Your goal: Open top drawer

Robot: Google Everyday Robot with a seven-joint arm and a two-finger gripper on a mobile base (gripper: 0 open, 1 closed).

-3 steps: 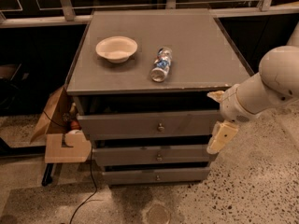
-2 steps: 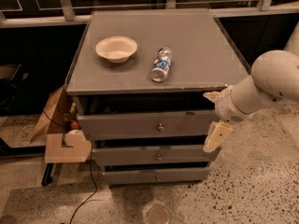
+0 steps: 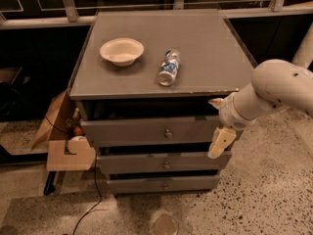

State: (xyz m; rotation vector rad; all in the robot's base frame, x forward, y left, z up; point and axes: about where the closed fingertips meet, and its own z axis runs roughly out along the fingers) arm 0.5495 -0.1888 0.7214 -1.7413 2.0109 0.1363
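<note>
End effector (image 3: 214,128) at the right front corner of the desk (image 3: 205,43), level with the right end of the top drawer (image 3: 127,131). Its two fingers (image 3: 220,142) stand apart, nothing between them: the upper one points left just under the edge of the desk top, the lower cream one hangs down across the right end of the drawer fronts. Contact with the wood: cannot tell. White arm (image 3: 279,84) enters from the right. Top drawer is the widest grey front, directly under the desk top, with a dark gap showing above it; its round knob (image 3: 167,132) sits at centre, well left of the end effector and not gripped. Two narrower drawer fronts (image 3: 164,163) below it. On the desk top: pale bowl (image 3: 122,50) at left, upright; metal drink can lying on its side just to its right, apart from it. Cardboard box (image 3: 51,124) on the floor against the desk's left side; dark cable (image 3: 94,199) trails over the speckled floor (image 3: 264,199).
</note>
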